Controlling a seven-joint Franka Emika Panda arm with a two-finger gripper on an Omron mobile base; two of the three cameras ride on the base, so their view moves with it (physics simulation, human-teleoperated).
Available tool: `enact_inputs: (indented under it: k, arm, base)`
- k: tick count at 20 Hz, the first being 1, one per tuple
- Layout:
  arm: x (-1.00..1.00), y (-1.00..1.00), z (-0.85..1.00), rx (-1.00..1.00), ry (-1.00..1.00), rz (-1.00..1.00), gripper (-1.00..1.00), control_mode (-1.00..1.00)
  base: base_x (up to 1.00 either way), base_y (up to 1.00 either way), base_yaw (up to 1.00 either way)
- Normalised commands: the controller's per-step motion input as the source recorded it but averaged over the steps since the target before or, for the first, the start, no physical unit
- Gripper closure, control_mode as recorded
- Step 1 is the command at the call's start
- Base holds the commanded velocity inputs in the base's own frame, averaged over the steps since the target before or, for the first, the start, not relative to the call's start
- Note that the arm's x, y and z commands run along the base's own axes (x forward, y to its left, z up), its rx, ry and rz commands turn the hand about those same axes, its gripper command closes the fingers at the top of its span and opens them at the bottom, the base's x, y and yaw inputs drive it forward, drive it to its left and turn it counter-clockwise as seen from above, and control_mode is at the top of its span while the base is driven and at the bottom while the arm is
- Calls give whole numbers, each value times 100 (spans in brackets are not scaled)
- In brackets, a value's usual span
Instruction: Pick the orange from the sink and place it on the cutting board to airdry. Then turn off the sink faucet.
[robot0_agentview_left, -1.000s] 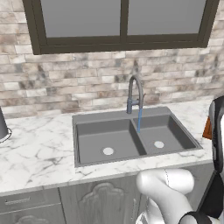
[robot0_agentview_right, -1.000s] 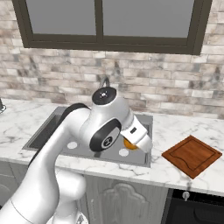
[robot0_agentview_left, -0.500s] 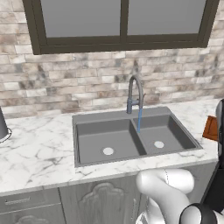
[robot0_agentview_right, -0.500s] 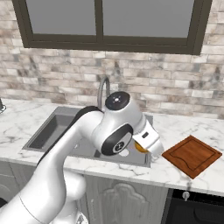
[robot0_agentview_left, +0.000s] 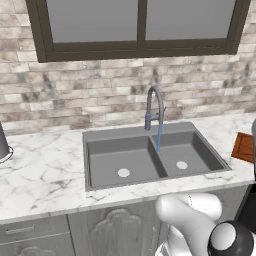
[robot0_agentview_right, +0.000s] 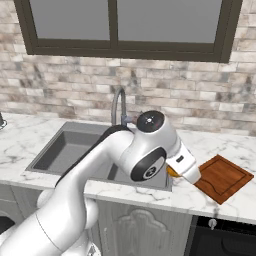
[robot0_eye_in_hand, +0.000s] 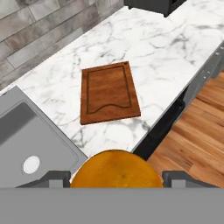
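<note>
One orange (robot0_eye_in_hand: 114, 169) in the tool (robot0_eye_in_hand: 117, 178), one cutting board (robot0_eye_in_hand: 109, 92) beyond.

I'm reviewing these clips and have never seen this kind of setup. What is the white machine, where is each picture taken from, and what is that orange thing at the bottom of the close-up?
The white machine is a robot arm on a driving base in a rendered kitchen. Two pictures come from cameras on the base, behind the arm to its left and right. The third comes from a camera on the hand, looking along the gripper.

The marble counter holds a grey double-basin sink; its faucet is running water into the right basin. A reddish wooden cutting board lies on the counter to the right of the sink.

The orange thing is the orange, held between the gripper's fingers above the counter's front edge, short of the board.
</note>
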Motion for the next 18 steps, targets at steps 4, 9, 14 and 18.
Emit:
enact_inputs:
  k: [4,9,14,18]
  arm:
    - [14,-29,-1,0,0,0,100,-100]
    - [13,-27,0,0,0,0,100,-100]
    - [12,-25,0,0,0,0,100,-100]
    - [16,-20,-4,0,0,0,100,-100]
  base:
    - [0,0,0]
    - [0,0,0]
    - [0,0,0]
    - [0,0,0]
